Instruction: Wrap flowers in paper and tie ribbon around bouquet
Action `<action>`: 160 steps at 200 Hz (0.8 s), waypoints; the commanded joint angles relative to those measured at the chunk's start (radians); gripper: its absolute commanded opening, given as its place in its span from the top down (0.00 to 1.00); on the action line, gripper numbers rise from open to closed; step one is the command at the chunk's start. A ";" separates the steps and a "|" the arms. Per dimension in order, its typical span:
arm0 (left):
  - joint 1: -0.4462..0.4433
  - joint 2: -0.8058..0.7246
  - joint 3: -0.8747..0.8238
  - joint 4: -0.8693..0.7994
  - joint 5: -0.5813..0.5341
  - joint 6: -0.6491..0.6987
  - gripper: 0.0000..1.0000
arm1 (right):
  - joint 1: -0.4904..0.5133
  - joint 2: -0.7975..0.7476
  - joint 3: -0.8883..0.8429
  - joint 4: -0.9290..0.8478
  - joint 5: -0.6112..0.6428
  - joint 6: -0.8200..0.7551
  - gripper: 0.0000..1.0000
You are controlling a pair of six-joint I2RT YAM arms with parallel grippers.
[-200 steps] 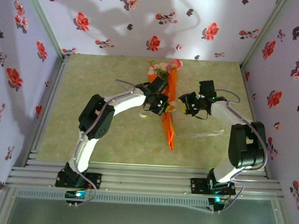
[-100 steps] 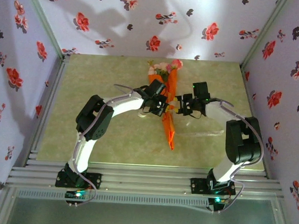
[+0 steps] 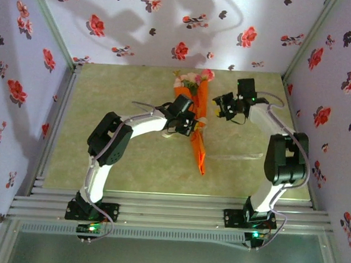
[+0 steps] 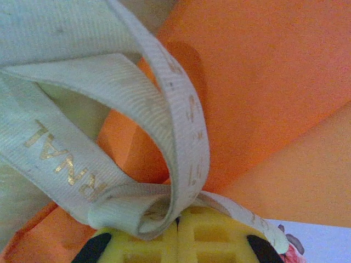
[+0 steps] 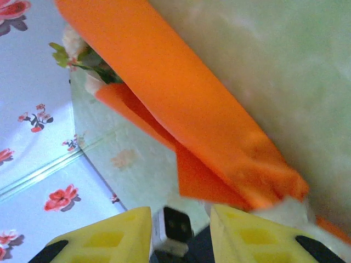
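The bouquet (image 3: pixel 198 142) lies on the table, a slim orange paper (image 5: pixel 186 98) cone with the flowers (image 3: pixel 190 80) at its far, wide end. My left gripper (image 3: pixel 192 124) rests on the cone's middle. In the left wrist view it (image 4: pixel 181 226) is shut on a looped stretch of the cream ribbon (image 4: pixel 181 126), with the orange paper (image 4: pixel 263 82) right behind. One ribbon tail (image 3: pixel 239 156) trails over the table to the right. My right gripper (image 3: pixel 216 110) hovers just right of the cone. Its yellow fingers (image 5: pixel 247 235) stand apart and open (image 5: pixel 180 219), with nothing between them. Pale blooms (image 5: pixel 77 46) show at the cone's mouth.
Walls with a red flower print (image 3: pixel 180 50) close in the back and both sides of the green tabletop (image 3: pixel 118 92). An aluminium rail frame (image 3: pixel 171 209) runs along the near edge by the arm bases. Part of the left arm's wrist (image 5: pixel 176 227) sits close below the right fingers.
My right gripper has pulled back from beside the left gripper, moving toward the far right, away from the cone's middle. The left gripper has stayed on the ribbon at the bouquet.
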 commanded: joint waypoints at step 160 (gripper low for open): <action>-0.017 -0.065 -0.147 0.221 -0.104 -0.151 1.00 | 0.070 0.110 -0.036 -0.035 -0.270 -0.402 0.59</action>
